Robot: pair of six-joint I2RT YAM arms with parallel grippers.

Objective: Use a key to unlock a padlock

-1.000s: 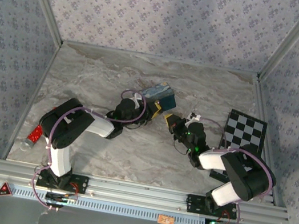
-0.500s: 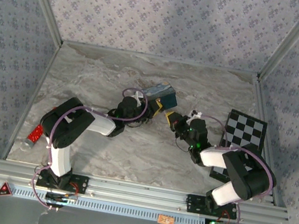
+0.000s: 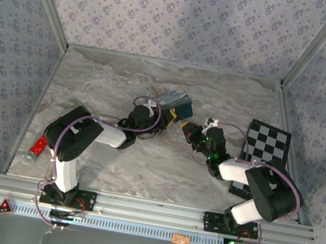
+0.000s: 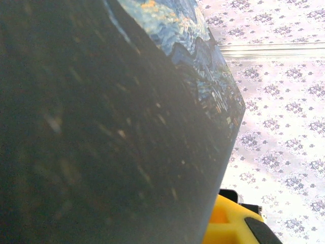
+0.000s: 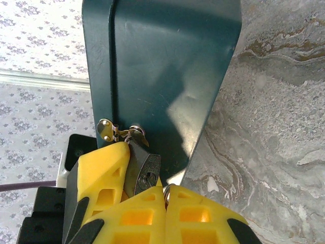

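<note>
- R gripper (image 5: 165,197) closed tight; small ring (image 5: 165,190) at seam, key hidden.
- L gripper (image 3: 166,118): one finger (image 5: 104,165) touching padlock (image 5: 146,172) on its left, other hidden, so grip unclear.
- Box (image 5: 157,66) behind padlock, far end cut off.

Both arms are folded alike, elbows up over the bases and forearms reaching inward. The left arm (image 3: 72,137) has its forearm running right and wrist angled up-right. The left gripper (image 3: 169,118) points right and is closed down. The right arm (image 3: 271,195) has its forearm running up-left. The right gripper (image 3: 184,128) points left, tips just beside the left's. In the right wrist view its yellow fingers (image 5: 203,216) are pressed together.
</note>
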